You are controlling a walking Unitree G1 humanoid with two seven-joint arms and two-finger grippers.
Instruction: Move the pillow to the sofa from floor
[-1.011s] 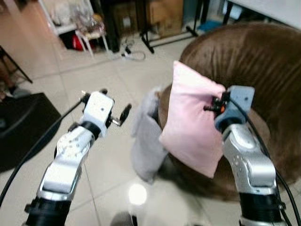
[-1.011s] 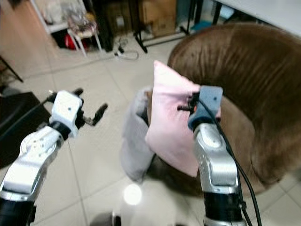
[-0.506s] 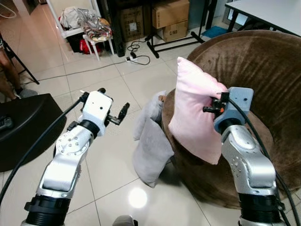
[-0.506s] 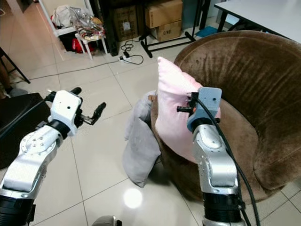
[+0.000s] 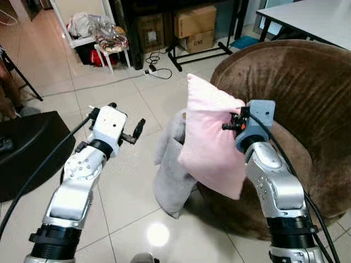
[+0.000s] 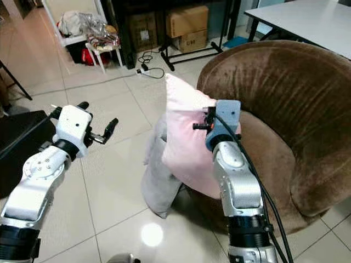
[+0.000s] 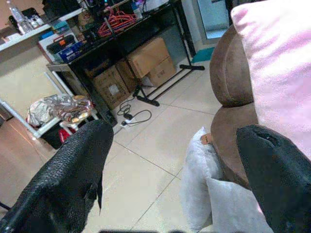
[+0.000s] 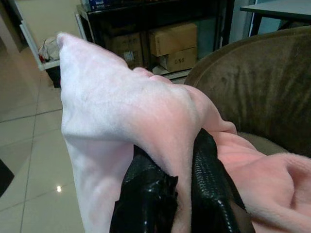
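Note:
A pink pillow (image 5: 211, 142) hangs upright in the air at the front rim of a round brown sofa (image 5: 296, 93). My right gripper (image 8: 181, 191) is shut on a fold of the pillow's edge, with both black fingers (image 8: 146, 194) pinching the fabric. The pillow's lower corner dangles in front of the sofa rim. My left gripper (image 5: 125, 121) is open, held out over the tiled floor to the left of the pillow and apart from it.
Two grey pillows (image 5: 173, 175) lean against the sofa's front on the floor. A black object (image 5: 24, 148) lies at the left. A white rack (image 5: 93, 33), cardboard boxes (image 5: 194, 22), cables (image 5: 156, 71) and a table (image 5: 307, 16) stand at the back.
The view has shifted and sharpened. My right gripper keeps its hold on the pink pillow, which now sits a little further left against the sofa rim. The left gripper stays open.

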